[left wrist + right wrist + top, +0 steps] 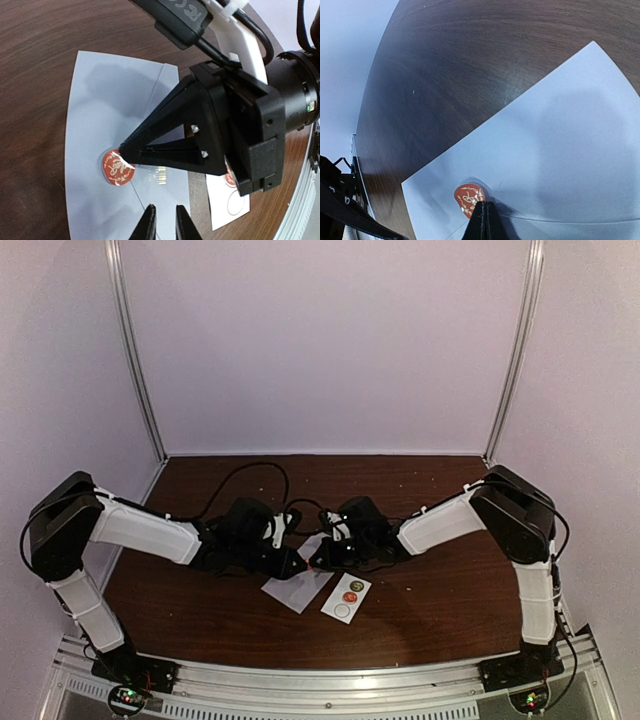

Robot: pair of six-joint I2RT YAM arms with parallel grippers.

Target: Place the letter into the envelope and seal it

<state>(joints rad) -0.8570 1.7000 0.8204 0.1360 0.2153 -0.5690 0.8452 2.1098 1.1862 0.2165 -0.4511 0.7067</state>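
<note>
The top view looks down from above and behind, far off, the envelope (297, 588) small at lower centre. Both wrist views hang close over it and share the red sticker (118, 167); the left faces the right gripper (121, 151).

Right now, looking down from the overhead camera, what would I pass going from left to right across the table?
left arm → envelope → strip of round stickers → right arm. The two grippers meet over the envelope, so they are left out.
</note>
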